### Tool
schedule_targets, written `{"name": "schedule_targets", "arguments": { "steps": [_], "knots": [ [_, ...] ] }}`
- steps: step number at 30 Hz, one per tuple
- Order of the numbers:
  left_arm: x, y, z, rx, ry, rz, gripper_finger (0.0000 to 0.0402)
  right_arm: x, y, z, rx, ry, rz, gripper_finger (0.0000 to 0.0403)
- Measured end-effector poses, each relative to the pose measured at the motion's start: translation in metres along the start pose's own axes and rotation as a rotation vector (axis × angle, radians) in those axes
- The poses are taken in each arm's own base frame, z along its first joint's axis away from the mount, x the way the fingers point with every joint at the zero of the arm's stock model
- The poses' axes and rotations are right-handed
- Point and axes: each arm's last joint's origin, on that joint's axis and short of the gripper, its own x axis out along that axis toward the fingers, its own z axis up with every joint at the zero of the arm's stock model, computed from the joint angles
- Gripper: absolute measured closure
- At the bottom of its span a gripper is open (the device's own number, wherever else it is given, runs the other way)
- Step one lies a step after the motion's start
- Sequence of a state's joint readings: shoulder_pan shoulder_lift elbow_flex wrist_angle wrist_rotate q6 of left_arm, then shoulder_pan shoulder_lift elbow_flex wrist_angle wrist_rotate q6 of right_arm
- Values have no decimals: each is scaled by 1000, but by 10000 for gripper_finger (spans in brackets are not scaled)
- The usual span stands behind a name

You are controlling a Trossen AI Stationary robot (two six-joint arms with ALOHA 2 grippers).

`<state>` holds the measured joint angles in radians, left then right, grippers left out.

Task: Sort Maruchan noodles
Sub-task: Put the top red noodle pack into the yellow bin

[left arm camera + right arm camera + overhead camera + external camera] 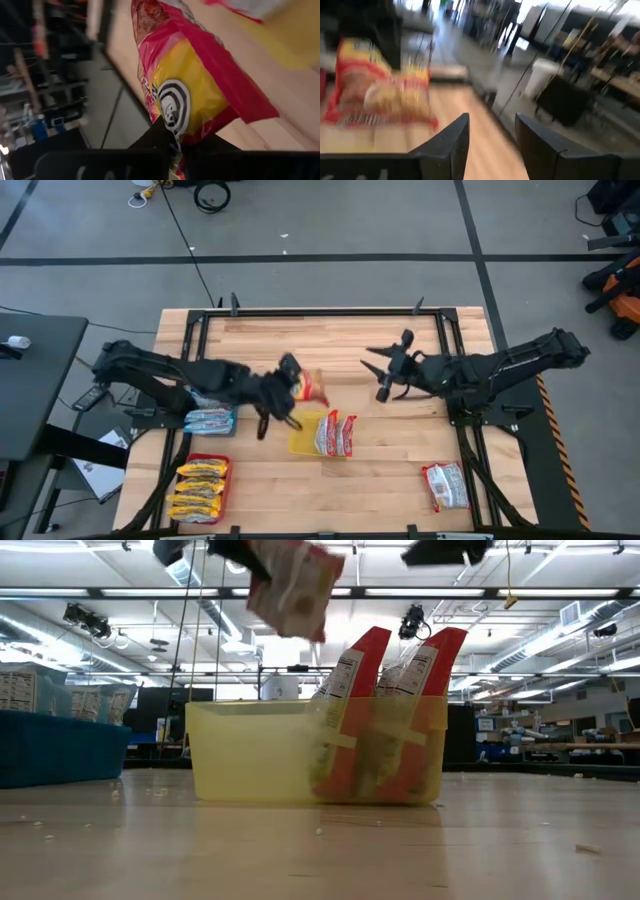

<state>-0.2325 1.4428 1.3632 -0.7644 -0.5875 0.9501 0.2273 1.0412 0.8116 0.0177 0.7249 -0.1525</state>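
The left gripper (290, 380) has its fingers pinching a red-and-yellow noodle packet (311, 386) by one edge, holding it in the air above the middle of the surface (400, 445). From table height that packet (296, 585) hangs tilted, well clear of the rim of the yellow tray (250, 755) below it. Two red-and-white packets (335, 433) stand upright in the tray's right half, their tops rising above its wall; the left half has open room.

The right gripper (388, 376) hovers near the middle, its fingers spread with nothing between them, apart from the held packet with bare wood between the two.

Further out, pale blue-white packets (209, 420) lie in a tray near the left arm, and yellow-orange packets (200, 490) fill a red tray (207, 459) at the near left edge. One red-and-white packet (446, 485) lies loose toward the near right corner, with bare wood around it.
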Motion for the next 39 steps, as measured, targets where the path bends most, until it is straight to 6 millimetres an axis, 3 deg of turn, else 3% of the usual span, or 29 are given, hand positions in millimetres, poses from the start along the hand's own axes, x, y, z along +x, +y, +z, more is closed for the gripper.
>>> {"name": "schedule_targets", "arguments": {
  "steps": [6, 12, 19, 23, 27, 33, 39],
  "knots": [
    [12, -35, 27, 83, 64, -112, 377, -8, 14, -24, -27, 188, 17, 240],
    [21, -66, 55, 338, 56, -175, 378, -18, 28, -43, 40, 368, 180, 240],
    [47, -95, 74, 656, 111, -222, 378, -12, 68, -83, 88, 730, 362, 241],
    [64, -99, 77, 718, 127, -304, 378, -5, 91, -103, 106, 883, 448, 241],
    [72, -91, 87, 684, 81, -343, 378, 5, 107, -120, 81, 944, 458, 241],
    [68, -74, 103, 599, -31, -360, 378, 29, 126, -134, 66, 854, 497, 241],
    [63, -74, 104, 566, -68, -421, 377, 50, 134, -148, 72, 806, 451, 241]
  ]
}}
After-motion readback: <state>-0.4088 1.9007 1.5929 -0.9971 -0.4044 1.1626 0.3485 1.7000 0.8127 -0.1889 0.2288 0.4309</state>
